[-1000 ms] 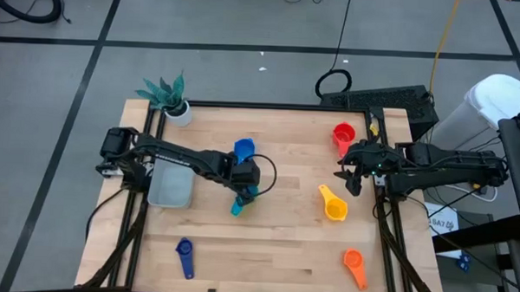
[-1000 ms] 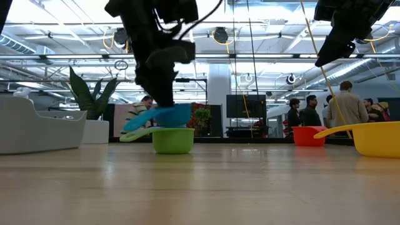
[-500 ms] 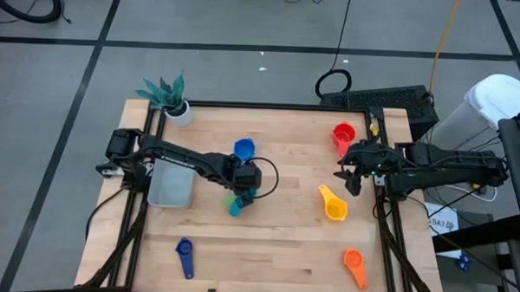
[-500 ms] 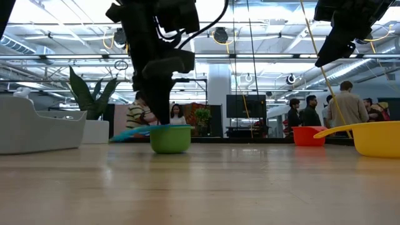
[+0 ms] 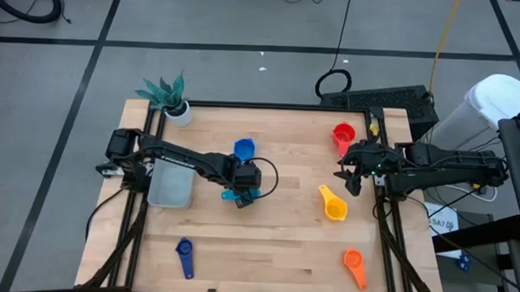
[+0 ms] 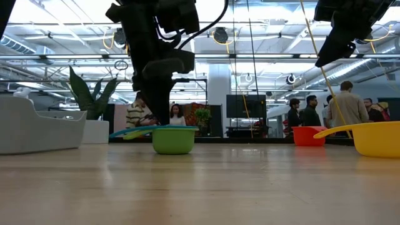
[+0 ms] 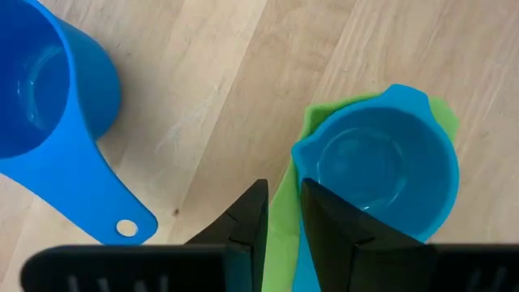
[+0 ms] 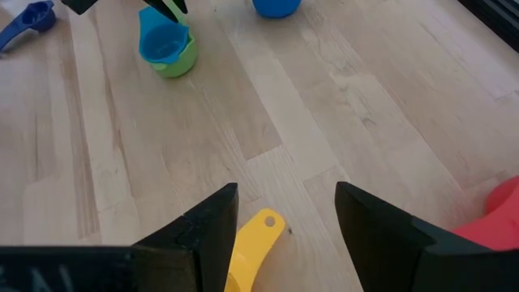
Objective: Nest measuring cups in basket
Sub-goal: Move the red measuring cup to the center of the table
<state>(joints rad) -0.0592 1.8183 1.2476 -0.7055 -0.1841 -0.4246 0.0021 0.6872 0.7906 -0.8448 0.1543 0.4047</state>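
A light blue measuring cup (image 7: 381,162) sits nested in a green one (image 7: 312,122) at the table's middle, their handles stacked. My left gripper (image 7: 282,191) points down beside the bowls, its fingers a narrow gap apart on either side of the handles. My right gripper (image 8: 285,195) hangs open above the table's right side, over the yellow cup's handle (image 8: 251,243). The pale basket (image 5: 170,184) lies to the left. The blue (image 5: 243,148), red (image 5: 343,134), yellow (image 5: 332,203), orange (image 5: 354,266) and dark blue (image 5: 185,256) cups stand apart on the wood. My left gripper's fingers (image 7: 324,219) come from above and stand across the stacked handles (image 7: 284,231), right next to the bowls. Whether they touch the handles I cannot tell. The two cups rest on the table, level, the green one's base down.
A small white plant pot (image 5: 179,111) stands at the far left corner behind the basket. Bare wood lies between the nested cups and the yellow cup, and along the near edge between the dark blue and orange cups.
The light blue cup, which hung tilted just above the green cup under my left gripper, has dropped into the green cup. It now lies level in it, with its handle over the green handle.
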